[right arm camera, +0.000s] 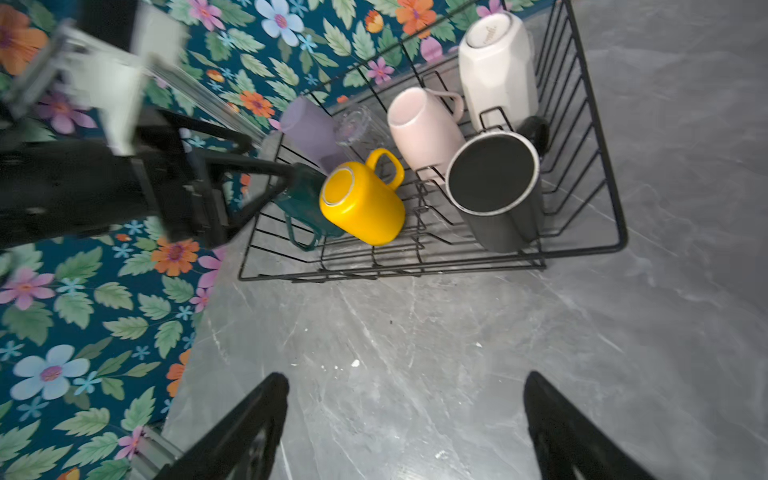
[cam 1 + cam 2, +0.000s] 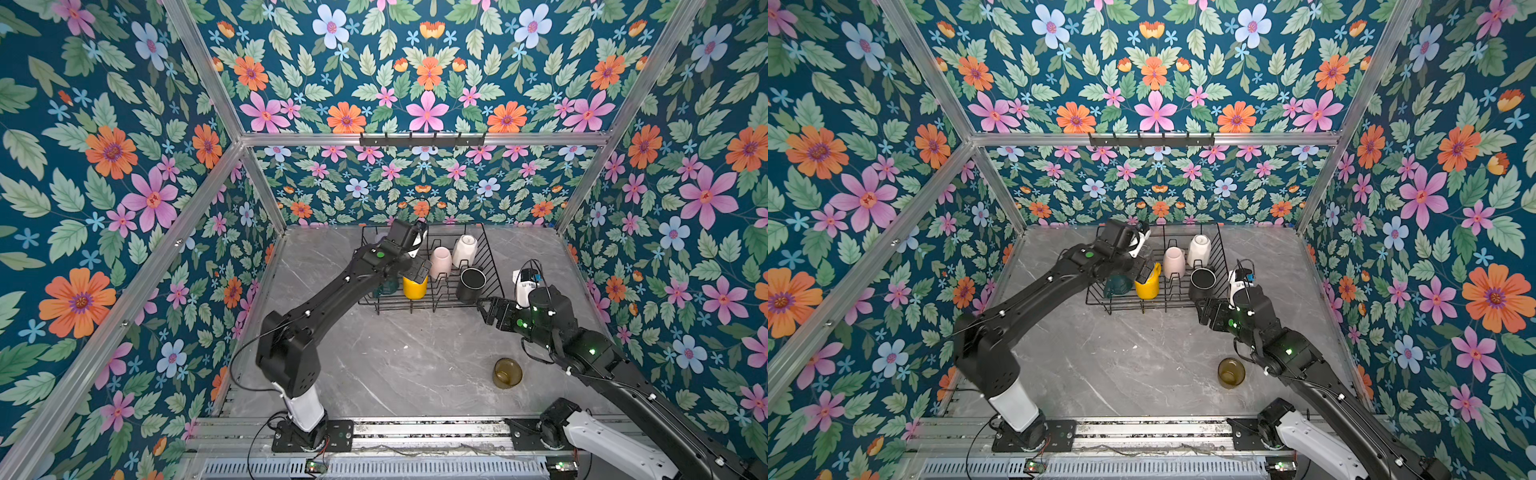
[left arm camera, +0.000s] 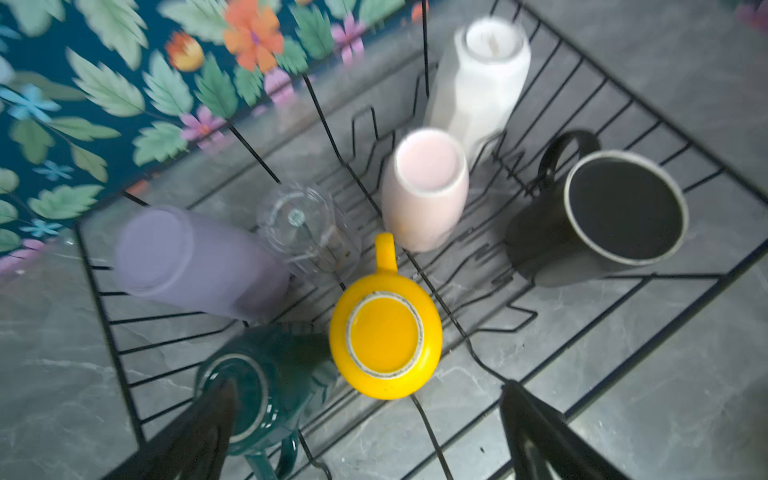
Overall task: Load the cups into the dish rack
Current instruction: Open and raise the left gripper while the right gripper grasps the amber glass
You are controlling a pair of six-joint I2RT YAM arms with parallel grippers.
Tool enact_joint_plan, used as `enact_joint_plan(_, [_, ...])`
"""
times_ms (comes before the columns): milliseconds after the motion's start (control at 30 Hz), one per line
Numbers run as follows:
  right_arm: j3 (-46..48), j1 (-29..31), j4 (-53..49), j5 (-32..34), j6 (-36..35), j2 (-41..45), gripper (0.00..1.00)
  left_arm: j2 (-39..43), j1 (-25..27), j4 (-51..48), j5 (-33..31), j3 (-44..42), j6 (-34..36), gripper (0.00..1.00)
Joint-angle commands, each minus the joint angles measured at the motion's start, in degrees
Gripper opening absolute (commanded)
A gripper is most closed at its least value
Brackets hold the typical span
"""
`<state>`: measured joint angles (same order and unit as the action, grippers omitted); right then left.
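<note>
I am looking at the dish rack [image 2: 490, 266] sitting at the far side of the table [image 2: 395, 365], and seven cups are sitting inside it. The white mug [image 2: 464, 248] is standing base-up in the rack's far right corner. The pale pink mug [image 2: 440, 262] is standing base-up just beside it, toward the rack's middle. The black mug [image 2: 471, 286] is leaning in the rack's near right corner with its mouth facing up. The yellow mug [image 2: 414, 289] is sitting base-up at the middle of the rack's near edge. The dark green mug [image 3: 286, 361] is sitting base-up next to it, toward the rack's near left corner. The lilac tumbler [image 3: 195, 262] and the clear glass [image 3: 307, 228] are resting base-up side by side in the rack's far left part. The amber glass [image 2: 507, 373] is standing upright on the table outside the rack, well in front of its right end.

The left gripper [image 3: 370, 384] is hanging over the rack's near edge with its jaws spread wide and nothing between them. One finger [image 3: 212, 419] is overlapping the dark green mug in the wrist view, and I cannot tell whether it is touching. The right gripper [image 1: 406, 375] is hovering over bare table just outside the rack's near right corner, jaws wide apart and holding nothing
</note>
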<state>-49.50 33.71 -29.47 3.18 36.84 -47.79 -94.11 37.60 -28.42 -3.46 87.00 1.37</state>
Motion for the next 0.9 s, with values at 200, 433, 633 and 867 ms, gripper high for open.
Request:
enact_joint_plan(200, [-6.02,6.29,-21.26,11.77,1.9,-9.51,0.79,20.86,-6.65,24.25,1.27,-19.39,-3.43,1.0])
enact_joint_plan(433, [-1.44,11.31,-25.91,11.6,9.13,-8.27,0.69,30.23,-18.89,33.88,14.52,-29.6,-10.7,1.0])
enact_joint_plan(633, [-0.19,16.34,-29.54,11.95,14.68,-6.95,0.61,33.01,-20.42,39.07,17.58,-35.41,-13.14,1.0])
enact_joint_plan(867, [2.52,21.44,-30.54,10.91,20.93,-8.08,0.54,34.74,-20.64,36.74,14.88,-35.5,-11.83,1.0])
